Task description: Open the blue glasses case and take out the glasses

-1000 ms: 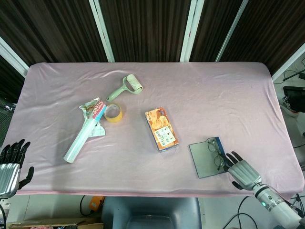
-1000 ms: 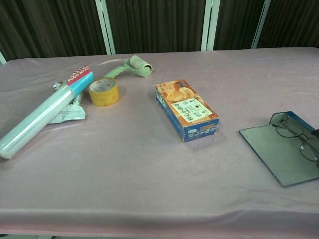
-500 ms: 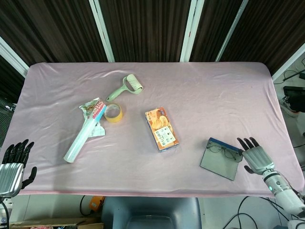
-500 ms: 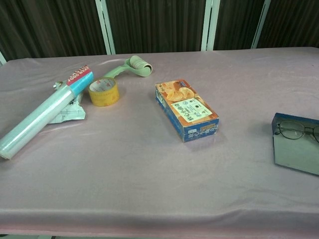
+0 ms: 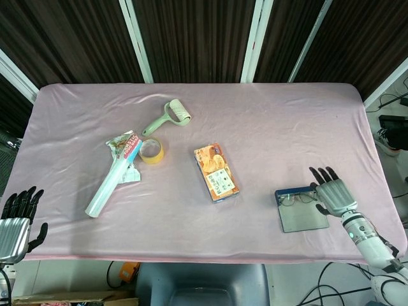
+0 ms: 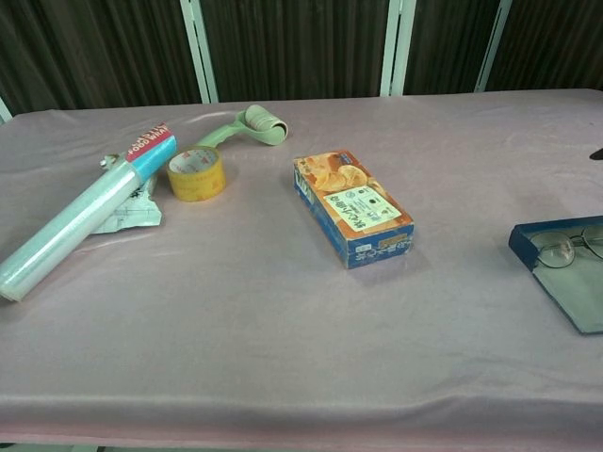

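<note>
Two parts: blue glasses case point(image 5: 299, 207) lies open near the tabletop's front right corner, glasses point(image 5: 297, 199) inside.
Glasses: light, thin-framed, probably fragile; pinch the bridge or a temple.
Right hand point(image 5: 331, 193): empty, fingers spread, beside the case.
Left hand point(image 5: 16, 220): empty, over the front left corner.

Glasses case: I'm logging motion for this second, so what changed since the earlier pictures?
The open case, glasses inside, swung round and slid toward the table's right edge with the right hand beside it. Left hand, box, tape and rolls stayed.
</note>
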Robot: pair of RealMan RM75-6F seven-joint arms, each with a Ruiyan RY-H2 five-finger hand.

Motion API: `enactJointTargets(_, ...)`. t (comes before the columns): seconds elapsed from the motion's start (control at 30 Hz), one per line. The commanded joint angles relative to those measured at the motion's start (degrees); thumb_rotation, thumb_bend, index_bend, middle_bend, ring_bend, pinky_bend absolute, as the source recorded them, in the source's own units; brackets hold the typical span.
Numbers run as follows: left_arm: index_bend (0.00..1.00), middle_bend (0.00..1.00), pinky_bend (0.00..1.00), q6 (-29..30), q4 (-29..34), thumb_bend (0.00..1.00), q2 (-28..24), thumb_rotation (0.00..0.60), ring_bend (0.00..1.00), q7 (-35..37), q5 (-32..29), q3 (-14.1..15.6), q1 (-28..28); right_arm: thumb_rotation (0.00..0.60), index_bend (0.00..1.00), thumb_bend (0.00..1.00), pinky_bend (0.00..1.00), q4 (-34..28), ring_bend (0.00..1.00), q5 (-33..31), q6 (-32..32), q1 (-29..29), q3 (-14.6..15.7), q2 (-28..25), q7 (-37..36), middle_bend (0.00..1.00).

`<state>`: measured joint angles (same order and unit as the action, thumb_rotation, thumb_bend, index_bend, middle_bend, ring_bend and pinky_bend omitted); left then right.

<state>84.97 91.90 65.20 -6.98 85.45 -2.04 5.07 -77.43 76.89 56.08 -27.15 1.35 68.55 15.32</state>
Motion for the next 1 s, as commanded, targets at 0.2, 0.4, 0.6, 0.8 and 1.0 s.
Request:
enactJointTargets(0.2, 0.00, 0.00, 0.04, 0.2, -0.2, 0.42, -0.1, 0.600, 0.00, 0.7, 0.5, 0.1, 0.0, 0.600, 0.53, 0.44, 0.00, 4.1, 0.00, 2.4, 2.5, -1.0, -3.1, 3.0, -3.2, 0.02)
enactJointTargets(0.4, 0.00, 0.00, 0.04, 0.2, -0.2, 0.42, -0.1, 0.600, 0.00, 0.7, 0.3, 0.0, 0.0, 0.600, 0.57, 0.49, 0.00, 7.6, 0.00, 1.0, -3.1, -3.4, -3.1, 6.4, -2.2, 0.02)
enactJointTargets(0.6, 0.00, 0.00, 0.04, 0.1, -0.3, 0.42, -0.1, 0.600, 0.00, 0.7, 0.1, 0.0, 0.0, 0.600, 0.59, 0.54, 0.00, 9.0, 0.00, 0.8, -4.2, -3.8, -3.1, 7.5, -2.2, 0.03)
enactJointTargets(0.8, 0.00, 0.00, 0.04, 0.0, -0.2, 0.42, -0.1, 0.600, 0.00, 0.5, 0.1, -0.1, 0.1, 0.600, 0.60, 0.55, 0.00, 10.2, 0.00, 0.2, -5.8, -4.3, -3.2, 8.4, -2.9, 0.03)
enactJointTargets(1.0, 0.00, 0.00, 0.04, 0.0, -0.2, 0.42, -0.1, 0.600, 0.00, 0.6, 0.1, 0.0, 0.1, 0.600, 0.59, 0.55, 0.00, 10.3, 0.00, 0.2, -6.0, -4.3, -3.0, 8.4, -3.1, 0.03)
